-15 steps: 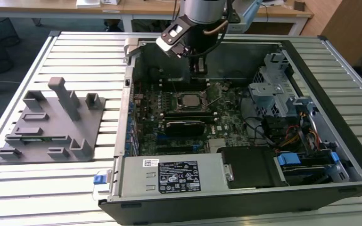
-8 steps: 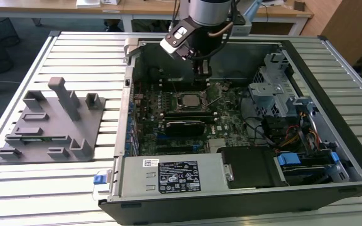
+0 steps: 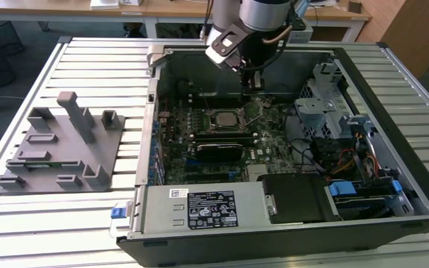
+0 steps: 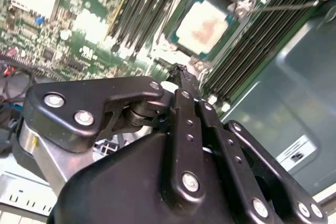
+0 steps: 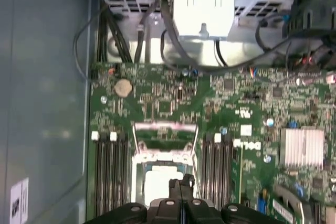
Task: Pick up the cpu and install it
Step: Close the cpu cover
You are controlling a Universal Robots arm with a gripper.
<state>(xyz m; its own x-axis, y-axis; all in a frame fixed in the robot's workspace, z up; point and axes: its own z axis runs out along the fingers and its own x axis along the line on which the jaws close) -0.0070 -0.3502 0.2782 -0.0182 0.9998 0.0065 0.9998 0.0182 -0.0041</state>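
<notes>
Just under the gripper, the cpu is seen lying flat in its place on the motherboard. The fingers are pressed together and nothing is held. The putting-in step is judged nearly done. The metal cover past the tips looks lifted, so a soft, careful touch is called for.
</notes>
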